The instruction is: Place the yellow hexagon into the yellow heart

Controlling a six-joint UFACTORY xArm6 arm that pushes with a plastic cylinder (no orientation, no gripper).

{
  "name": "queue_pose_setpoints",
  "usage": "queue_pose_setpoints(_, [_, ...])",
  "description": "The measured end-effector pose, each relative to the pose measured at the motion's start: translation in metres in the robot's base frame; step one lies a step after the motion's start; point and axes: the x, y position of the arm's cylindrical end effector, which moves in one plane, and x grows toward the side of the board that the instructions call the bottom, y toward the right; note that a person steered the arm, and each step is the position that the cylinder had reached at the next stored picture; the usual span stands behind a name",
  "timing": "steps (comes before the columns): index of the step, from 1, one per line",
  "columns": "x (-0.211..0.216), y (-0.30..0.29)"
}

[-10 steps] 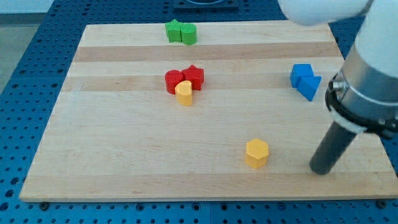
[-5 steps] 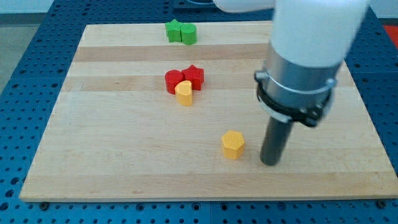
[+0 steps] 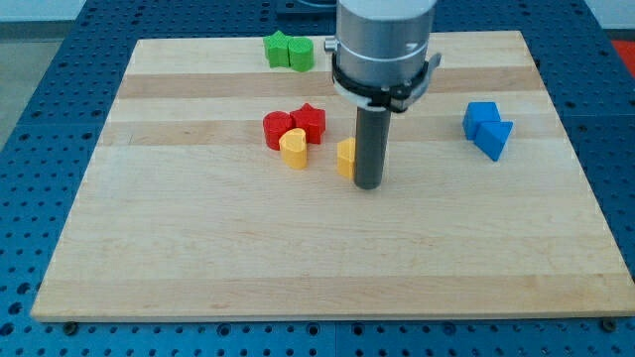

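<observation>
Yellow hexagon [image 3: 345,158] sits near the middle of the table [image 3: 198,258], pressed against the left side of my rod, which hides its right part. My tip [image 3: 369,185] rests on the wood just at the hexagon's lower right, touching it. There is no hand on this arm, only the rod, so nothing opens or closes. Yellow heart [image 3: 293,149] lies a short way to the view's left of the hexagon, apart from it. Heart touches the red cylinder [image 3: 277,128] at its upper left, and a red star-like block [image 3: 311,121] stands just beside that. Two green blocks [image 3: 289,51] sit together at the view's top edge. Two blue blocks [image 3: 487,127] touch each other toward the view's right.
</observation>
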Motion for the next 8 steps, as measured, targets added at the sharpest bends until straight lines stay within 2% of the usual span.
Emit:
queue_pose_setpoints(1, [0.0, 0.0])
queue_pose_setpoints(3, [-0.038, -0.006])
queue_pose_setpoints(4, [-0.04, -0.005])
queue_pose_setpoints(5, [-0.044, 0.017])
queue_pose_setpoints(6, [-0.069, 0.033])
queue_pose_setpoints(8, [-0.068, 0.024])
